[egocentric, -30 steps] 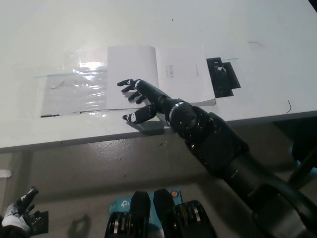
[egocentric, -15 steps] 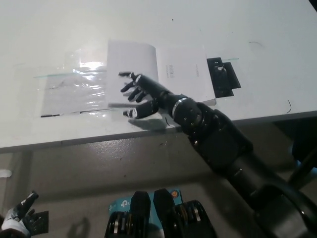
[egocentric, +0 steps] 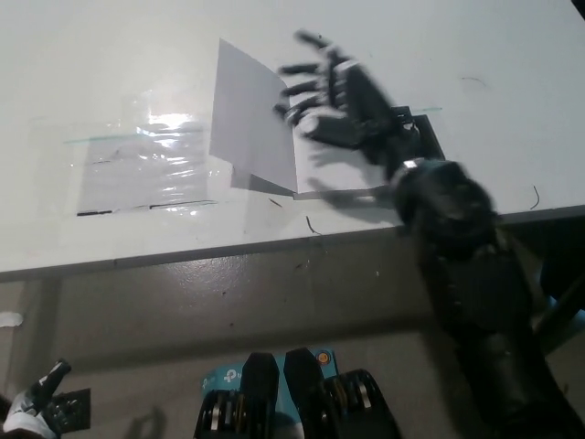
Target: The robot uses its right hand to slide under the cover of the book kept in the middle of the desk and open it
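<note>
Left hand point(egocentric: 27, 413) rests low at the near left, its state unclear. On the white worktop point(egocentric: 475, 55), the book point(egocentric: 265, 146) lies mid-desk; its page, flat half a second ago, now stands raised. Clear plastic sheet point(egocentric: 142, 165) left of it is unchanged. Right hand point(egocentric: 334, 91) has swung from the near-left page to the far right, blurred, spread wide, holding nothing.
</note>
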